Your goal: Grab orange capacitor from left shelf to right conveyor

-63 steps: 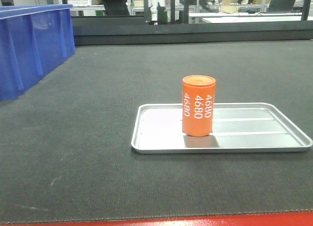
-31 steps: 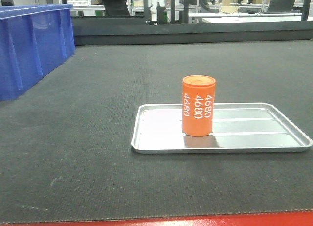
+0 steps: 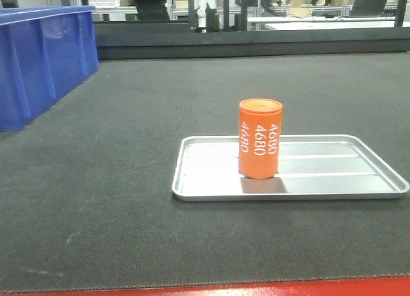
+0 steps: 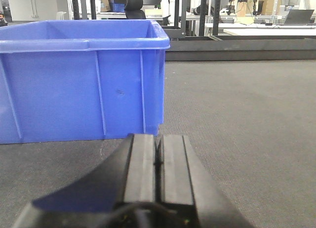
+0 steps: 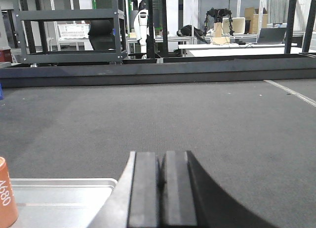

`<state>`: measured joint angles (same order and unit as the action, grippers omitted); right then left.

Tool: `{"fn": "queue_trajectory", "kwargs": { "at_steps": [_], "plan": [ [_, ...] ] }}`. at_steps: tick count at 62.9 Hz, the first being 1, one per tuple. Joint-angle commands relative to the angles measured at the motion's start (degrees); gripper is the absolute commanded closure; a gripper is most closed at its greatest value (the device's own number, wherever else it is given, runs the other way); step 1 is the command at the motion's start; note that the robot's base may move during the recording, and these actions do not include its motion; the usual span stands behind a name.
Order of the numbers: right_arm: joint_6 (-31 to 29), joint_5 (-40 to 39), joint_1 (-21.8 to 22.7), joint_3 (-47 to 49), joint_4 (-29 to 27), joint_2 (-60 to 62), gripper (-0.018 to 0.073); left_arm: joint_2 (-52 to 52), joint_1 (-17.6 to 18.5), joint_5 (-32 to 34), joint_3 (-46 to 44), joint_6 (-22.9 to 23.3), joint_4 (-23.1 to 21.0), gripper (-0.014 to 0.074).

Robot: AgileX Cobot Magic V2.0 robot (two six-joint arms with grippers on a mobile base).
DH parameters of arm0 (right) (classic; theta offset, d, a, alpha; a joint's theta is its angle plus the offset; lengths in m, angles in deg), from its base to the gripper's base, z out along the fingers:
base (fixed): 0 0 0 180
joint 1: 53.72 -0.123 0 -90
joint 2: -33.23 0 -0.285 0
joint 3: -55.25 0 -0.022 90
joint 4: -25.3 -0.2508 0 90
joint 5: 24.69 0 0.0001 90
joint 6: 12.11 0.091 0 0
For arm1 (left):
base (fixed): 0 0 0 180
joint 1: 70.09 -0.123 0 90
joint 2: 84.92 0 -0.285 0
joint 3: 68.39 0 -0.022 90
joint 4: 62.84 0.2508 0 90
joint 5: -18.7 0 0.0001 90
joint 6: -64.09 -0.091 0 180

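Silver tray (image 3: 333,174) sits flat on the right conveyor (image 3: 128,180), at roughly 4 o'clock in the front view. Orange capacitor (image 3: 259,139) stands upright inside the tray, left of its centre and about midway between the far and near rims, "4680" print facing the camera. Nothing else in the tray.

Blue bin (image 3: 41,59) is at 10 o'clock in the front view, also on the belt, well apart from the tray. The views are too low to show what, if anything, is in it. The belt's red front edge (image 3: 256,288) runs along 6 o'clock.

Left gripper (image 4: 158,156): fingers pressed together, no gap, nothing between them. It is low over the belt, pointing level at the near wall of the blue bin, which fills 9 to 12 o'clock in its wrist view.

Right gripper (image 5: 162,173): fingers also closed flat against each other, empty. It is low and level, with the tray's far right corner just left of the fingers. The capacitor clips the frame edge at 8 o'clock in that view, apart from the fingers.

Neither arm appears in the front view.
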<state>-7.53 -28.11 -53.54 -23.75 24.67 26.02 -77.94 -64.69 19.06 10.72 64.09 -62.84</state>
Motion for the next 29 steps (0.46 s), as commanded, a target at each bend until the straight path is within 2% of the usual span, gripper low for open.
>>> {"fn": "queue_trajectory", "kwargs": {
  "at_steps": [1,29],
  "plan": [
    [0.0,-5.6,0.3,-0.1,0.6,1.2,0.0503,0.6,0.3,4.8,-0.4,0.0,-0.3,0.0701],
    [0.0,-5.6,0.3,-0.1,0.6,1.2,0.0503,0.6,0.3,4.8,-0.4,0.0,-0.3,0.0701]
  ]
}}
